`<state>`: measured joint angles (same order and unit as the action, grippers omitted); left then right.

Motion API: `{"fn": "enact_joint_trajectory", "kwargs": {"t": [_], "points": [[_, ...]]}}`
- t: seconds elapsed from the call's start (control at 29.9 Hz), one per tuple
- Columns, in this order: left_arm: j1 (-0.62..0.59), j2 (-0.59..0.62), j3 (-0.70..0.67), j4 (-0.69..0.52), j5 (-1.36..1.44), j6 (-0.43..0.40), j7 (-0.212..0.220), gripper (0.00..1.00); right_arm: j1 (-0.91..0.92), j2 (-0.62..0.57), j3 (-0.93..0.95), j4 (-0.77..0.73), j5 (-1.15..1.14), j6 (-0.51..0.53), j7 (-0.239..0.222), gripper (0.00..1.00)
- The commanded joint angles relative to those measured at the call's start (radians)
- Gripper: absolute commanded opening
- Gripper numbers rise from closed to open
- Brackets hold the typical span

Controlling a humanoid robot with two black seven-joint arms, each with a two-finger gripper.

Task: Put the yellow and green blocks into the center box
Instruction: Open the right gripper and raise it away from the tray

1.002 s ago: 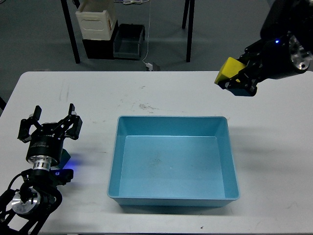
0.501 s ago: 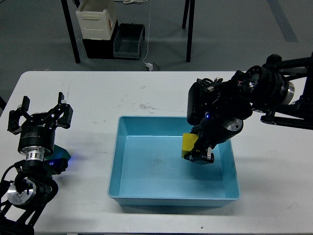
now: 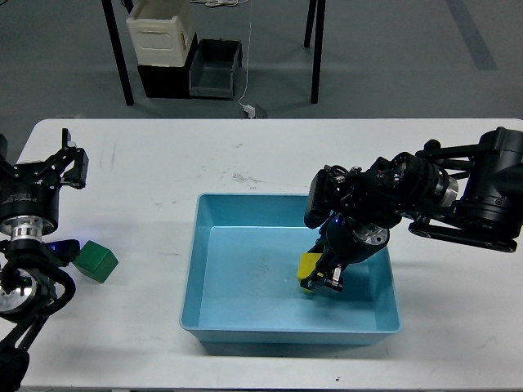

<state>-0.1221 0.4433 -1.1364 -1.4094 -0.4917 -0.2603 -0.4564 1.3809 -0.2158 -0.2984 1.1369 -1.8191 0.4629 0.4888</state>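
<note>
My right end effector (image 3: 320, 275) grips the yellow block (image 3: 308, 269) low inside the blue box (image 3: 290, 335), ready for release. The green block (image 3: 97, 261) waits on the worktop (image 3: 245, 155) beside my left end effector (image 3: 41, 173), fingers spread wide.

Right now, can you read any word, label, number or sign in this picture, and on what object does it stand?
None can be read.
Blue box: plain walls, no label.
Green block and yellow block: plain faces.
Right gripper and left gripper: no marking legible; only small blue lights nearby.
Cream bin on the floor: no text visible.
</note>
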Motion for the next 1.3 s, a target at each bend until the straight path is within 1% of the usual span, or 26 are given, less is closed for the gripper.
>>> {"fn": "enact_joint_trajectory", "kwargs": {"t": [0.0, 0.1, 0.17, 0.23, 0.33, 0.43, 0.53, 0.57, 0.6, 0.67, 0.74, 0.77, 0.84, 0.9, 0.97, 1.04, 1.17, 1.2, 1.27], "points": [[-0.042, 0.093, 0.004, 0.019, 0.005, 0.061, 0.091, 1.0, -0.025, -0.01, 0.109, -0.014, 0.049, 0.0, 0.0, 0.97], [-0.065, 0.162, 0.003, 0.058, 0.005, 0.087, 0.197, 1.0, -0.028, -0.036, 0.194, -0.017, 0.09, -0.001, 0.0, 0.98], [-0.082, 0.205, 0.003, 0.078, 0.005, 0.088, 0.255, 1.0, -0.028, -0.057, 0.263, -0.017, 0.116, -0.007, 0.0, 0.98], [-0.099, 0.247, 0.003, 0.081, 0.005, 0.088, 0.278, 1.0, -0.031, -0.088, 0.367, -0.016, 0.13, -0.026, 0.0, 0.99], [-0.114, 0.308, 0.0, 0.081, 0.05, 0.075, 0.278, 1.0, -0.075, -0.096, 0.523, -0.016, 0.135, -0.087, 0.0, 0.99], [-0.155, 0.354, 0.0, 0.081, 0.204, 0.056, 0.277, 1.0, -0.143, -0.08, 0.655, -0.006, 0.136, -0.191, 0.0, 0.99], [-0.208, 0.365, -0.016, 0.084, 0.46, 0.018, 0.254, 0.99, -0.207, -0.039, 0.749, 0.01, 0.138, -0.291, 0.0, 0.99], [-0.226, 0.371, -0.025, 0.084, 0.551, 0.004, 0.236, 0.99, -0.232, -0.034, 0.784, 0.018, 0.141, -0.318, 0.0, 0.99], [-0.241, 0.377, -0.035, 0.084, 0.634, -0.004, 0.208, 0.99, -0.258, -0.031, 0.823, 0.024, 0.144, -0.337, 0.0, 0.99], [-0.284, 0.385, -0.043, 0.084, 0.805, -0.008, 0.133, 0.99, -0.34, -0.019, 0.915, 0.044, 0.173, -0.363, 0.0, 0.99], [-0.318, 0.387, -0.043, 0.084, 0.956, 0.001, 0.066, 0.99, -0.423, 0.002, 1.005, 0.076, 0.22, -0.368, 0.0, 1.0], [-0.338, 0.385, -0.043, 0.084, 1.063, 0.003, 0.024, 0.99, -0.483, 0.013, 1.074, 0.099, 0.25, -0.368, 0.0, 1.0], [-0.352, 0.385, -0.046, 0.086, 1.201, 0.006, -0.032, 0.99, -0.571, 0.025, 1.18, 0.125, 0.283, -0.368, 0.0, 1.0], [-0.373, 0.385, -0.043, 0.087, 1.33, 0.019, -0.032, 0.99, -0.656, 0.041, 1.283, 0.148, 0.332, -0.368, -0.027, 1.0], [-0.381, 0.384, -0.043, 0.086, 1.438, 0.032, -0.032, 0.99, -0.721, 0.046, 1.352, 0.17, 0.406, -0.368, -0.041, 1.0], [-0.387, 0.384, -0.04, 0.081, 1.522, 0.023, -0.032, 1.0, -0.775, 0.046, 1.41, 0.196, 0.486, -0.368, -0.064, 1.0], [-0.421, 0.384, -0.013, 0.072, 1.674, 0.01, -0.032, 1.0, -0.902, 0.058, 1.556, 0.225, 0.602, -0.36, -0.154, 1.0], [-0.429, 0.385, 0.003, 0.069, 1.705, -0.002, -0.032, 1.0, -0.934, 0.068, 1.584, 0.228, 0.632, -0.36, -0.176, 1.0], [-0.45, 0.388, 0.039, 0.063, 1.756, -0.06, -0.032, 1.0, -0.999, 0.082, 1.637, 0.239, 0.696, -0.36, -0.209, 1.0]]}}
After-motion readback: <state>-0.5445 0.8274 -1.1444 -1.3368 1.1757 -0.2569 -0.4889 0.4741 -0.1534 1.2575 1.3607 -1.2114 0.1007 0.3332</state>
